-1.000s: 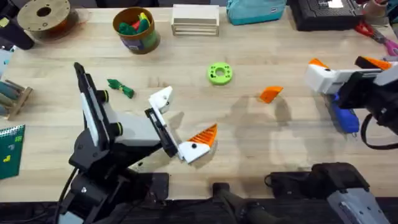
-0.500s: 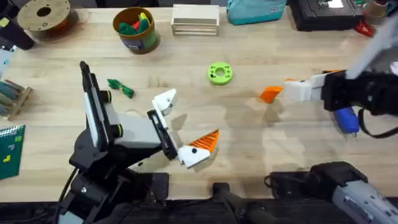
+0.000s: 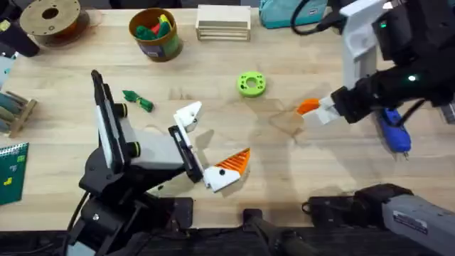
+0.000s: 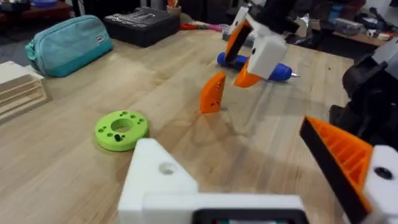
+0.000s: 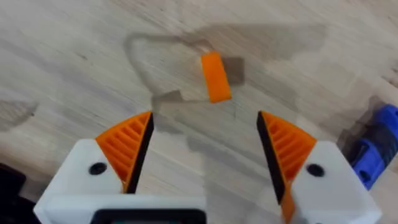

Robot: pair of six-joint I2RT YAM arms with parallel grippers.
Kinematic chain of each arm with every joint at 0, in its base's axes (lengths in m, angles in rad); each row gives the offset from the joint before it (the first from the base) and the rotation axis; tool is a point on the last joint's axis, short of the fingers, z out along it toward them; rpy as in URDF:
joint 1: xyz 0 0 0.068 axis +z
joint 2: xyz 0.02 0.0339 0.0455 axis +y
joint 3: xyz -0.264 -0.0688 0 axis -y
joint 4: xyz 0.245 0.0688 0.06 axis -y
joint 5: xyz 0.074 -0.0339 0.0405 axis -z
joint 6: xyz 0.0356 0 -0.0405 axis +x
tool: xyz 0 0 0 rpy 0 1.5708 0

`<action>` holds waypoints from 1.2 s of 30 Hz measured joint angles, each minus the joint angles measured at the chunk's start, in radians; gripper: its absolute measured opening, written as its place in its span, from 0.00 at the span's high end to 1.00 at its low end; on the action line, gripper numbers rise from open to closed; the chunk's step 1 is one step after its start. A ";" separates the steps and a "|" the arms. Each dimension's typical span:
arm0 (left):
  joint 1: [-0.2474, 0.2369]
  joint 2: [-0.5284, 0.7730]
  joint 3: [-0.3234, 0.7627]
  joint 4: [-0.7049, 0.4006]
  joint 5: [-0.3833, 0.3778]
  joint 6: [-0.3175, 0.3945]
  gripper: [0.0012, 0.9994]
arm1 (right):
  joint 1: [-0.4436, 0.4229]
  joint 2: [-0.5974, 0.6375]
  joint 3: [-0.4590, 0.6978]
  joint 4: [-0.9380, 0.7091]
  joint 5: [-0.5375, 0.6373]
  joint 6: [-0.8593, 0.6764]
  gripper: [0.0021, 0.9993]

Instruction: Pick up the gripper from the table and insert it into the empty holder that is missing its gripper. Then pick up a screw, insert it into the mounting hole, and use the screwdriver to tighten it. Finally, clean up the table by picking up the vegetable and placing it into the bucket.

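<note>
Gripper (image 3: pixel 308 107) lies on the table (image 3: pixel 298 178) right of frame centre overhead, just below and between the right gripper's (image 5: pixel 205 146) spread fingers, untouched.

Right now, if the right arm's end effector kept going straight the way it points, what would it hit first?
Probably the loose orange gripper lying on the table. The right end effector is open, aimed roughly at it, though depth is unclear.

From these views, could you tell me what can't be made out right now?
- Overhead: the right gripper covers part of the loose orange gripper.
- Overhead: the right arm hides most of the blue screwdriver.
- Overhead: the bucket's contents are too small to identify.
- Right wrist: the screwdriver is cut off by the edge.
</note>
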 joint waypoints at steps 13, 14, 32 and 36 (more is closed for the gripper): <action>0.000 0.000 0.000 0.000 0.000 0.000 0.01 | 0.001 0.105 0.002 0.100 0.041 -0.124 0.18; 0.000 0.000 0.000 0.000 0.000 0.000 0.01 | 0.001 0.127 0.002 0.100 0.040 -0.124 0.25; 0.000 0.000 0.000 0.000 0.000 0.000 0.01 | 0.017 0.194 0.003 0.126 0.026 -0.127 0.45; 0.000 0.000 0.000 0.000 0.000 0.000 0.01 | 0.018 0.193 0.003 0.126 0.026 -0.127 0.56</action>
